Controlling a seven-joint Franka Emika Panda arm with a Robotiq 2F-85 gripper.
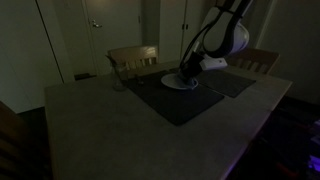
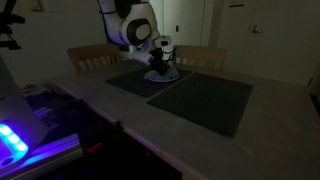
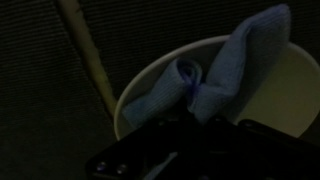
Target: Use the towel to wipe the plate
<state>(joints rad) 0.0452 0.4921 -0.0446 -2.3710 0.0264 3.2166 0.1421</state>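
The room is dim. A white plate [image 1: 180,83] lies on a dark placemat at the far side of the table; it also shows in the other exterior view [image 2: 163,74] and in the wrist view [image 3: 285,85]. A blue towel [image 3: 215,80] lies bunched on the plate, pinched at its middle. My gripper [image 1: 185,73] points down onto the plate, and in the wrist view the gripper [image 3: 195,105] is shut on the towel. The fingertips are hidden by dark housing.
Dark placemats [image 1: 175,100] [image 2: 200,100] cover the table's middle. Wooden chairs [image 1: 133,60] [image 1: 257,60] stand behind the table. A strip of bare table shows beside the plate. A blue-lit device [image 2: 15,140] sits near the table's edge.
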